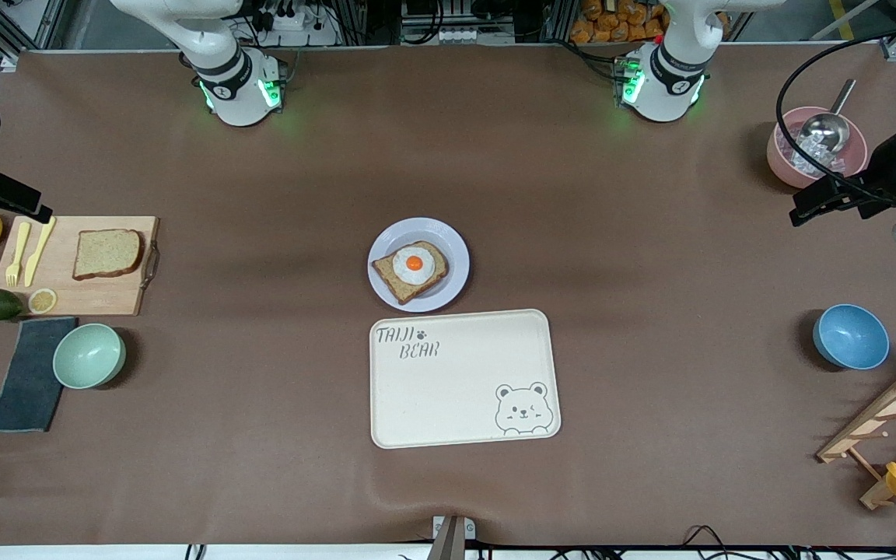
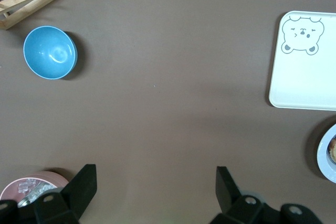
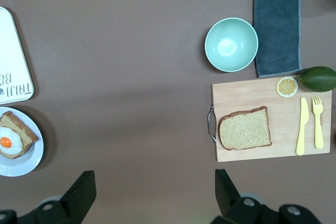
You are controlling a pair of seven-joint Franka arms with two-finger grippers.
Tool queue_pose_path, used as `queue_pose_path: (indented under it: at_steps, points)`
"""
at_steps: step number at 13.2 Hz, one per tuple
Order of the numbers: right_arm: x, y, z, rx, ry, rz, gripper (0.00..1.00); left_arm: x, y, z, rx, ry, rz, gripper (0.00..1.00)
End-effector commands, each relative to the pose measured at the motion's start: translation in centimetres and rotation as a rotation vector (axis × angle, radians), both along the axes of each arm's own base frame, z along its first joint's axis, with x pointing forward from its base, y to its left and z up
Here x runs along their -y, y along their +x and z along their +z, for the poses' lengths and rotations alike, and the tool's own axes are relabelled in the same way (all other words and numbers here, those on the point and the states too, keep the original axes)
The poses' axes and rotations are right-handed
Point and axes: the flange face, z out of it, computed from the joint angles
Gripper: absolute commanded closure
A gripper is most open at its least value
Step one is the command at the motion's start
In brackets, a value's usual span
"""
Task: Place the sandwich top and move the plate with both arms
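Front view: sandwich top nearest the right arm

Found right gripper (image 1: 28,207) spread wide and empty at eleven o'clock of the cutting board (image 1: 90,299). Saw sandwich top (image 1: 107,253) on that board, long axis three-to-nine. Spotted plate (image 1: 456,249) at three o'clock of it, well apart. Noted left gripper (image 1: 806,207) waiting, equally wide, by the pink bowl (image 1: 784,169).

We see two white arms (image 1: 234,74) with black joint bands, green base lights, black cables, and black angular fingers (image 3: 79,192) on each gripper.
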Motion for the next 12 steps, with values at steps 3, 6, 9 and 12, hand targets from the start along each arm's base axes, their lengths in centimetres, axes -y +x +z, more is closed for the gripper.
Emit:
queue_pose_path:
  at_steps: [3,6,9,12]
  points:
    - [0.1,-0.1,-0.1,0.0,0.015,-0.013,0.0,-0.2,0.3,0.5,0.001,0.009,-0.006,0.0]
    - [2.6,0.0,-1.8,-0.024,0.024,0.0,0.0,-1.6,0.4,0.6,0.003,0.024,0.016,0.0]
    - [5.9,0.0,-5.1,-0.023,0.049,-0.006,0.0,-1.0,0.4,0.4,0.001,0.027,0.005,0.0]
    - [10.0,-0.2,-9.5,-0.043,0.12,0.007,0.0,-0.7,0.1,-0.2,-0.03,0.026,-0.008,0.0]
